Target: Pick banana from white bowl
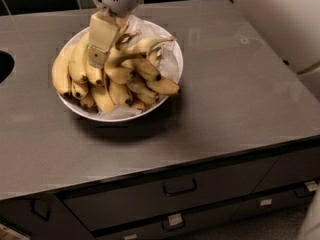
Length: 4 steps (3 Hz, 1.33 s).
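A grey countertop (230,99) runs beneath a dark tiled wall (45,1), with drawers (179,186) along its front. On its left part stands the white bowl (116,118), lined with crinkled white paper (167,61) and heaped with yellow bananas. The banana (120,72), plump and strongly curved, lies near the middle of the pile, its thin greenish-brown stem rising toward the back of the bowl. The gripper (100,54) reaches down from the top edge, its beige end pressed into the pile just left of that banana and touching the fruit around it. Whether it has clamped onto anything cannot be told. Shorter bananas with dark tips crowd the bowl's front and left. A dark round opening (5,66) cuts the counter at the left edge, and the robot's white body (280,19) fills the upper right corner.
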Motion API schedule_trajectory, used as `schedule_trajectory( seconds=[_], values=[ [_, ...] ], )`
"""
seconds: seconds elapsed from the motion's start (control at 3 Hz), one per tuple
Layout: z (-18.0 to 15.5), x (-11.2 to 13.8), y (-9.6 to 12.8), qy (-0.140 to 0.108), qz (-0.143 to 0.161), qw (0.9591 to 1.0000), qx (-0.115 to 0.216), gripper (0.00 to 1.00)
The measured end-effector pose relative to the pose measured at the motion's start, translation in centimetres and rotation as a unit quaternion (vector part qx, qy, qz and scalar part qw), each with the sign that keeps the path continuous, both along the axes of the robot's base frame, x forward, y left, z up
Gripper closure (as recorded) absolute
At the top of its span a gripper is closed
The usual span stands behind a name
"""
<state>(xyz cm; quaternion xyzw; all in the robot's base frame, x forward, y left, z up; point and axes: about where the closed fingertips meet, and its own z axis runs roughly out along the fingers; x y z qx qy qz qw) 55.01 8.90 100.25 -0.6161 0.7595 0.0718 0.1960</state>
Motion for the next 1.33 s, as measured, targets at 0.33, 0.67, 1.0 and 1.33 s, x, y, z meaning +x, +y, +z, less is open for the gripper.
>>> schedule_trajectory(
  seconds=[0.33,0.67,1.0,1.33],
  values=[
    [-0.6,0.3,0.5,0.005,-0.008,1.0000,-0.001,0.23],
    [-1.2,0.5,0.7,0.006,-0.026,0.9996,0.001,0.25],
    [-1.2,0.2,-0.2,-0.002,-0.061,0.9982,-0.002,0.24],
    [-0.9,-0.5,-1.2,-0.012,-0.089,0.9959,-0.007,0.24]
  ],
)
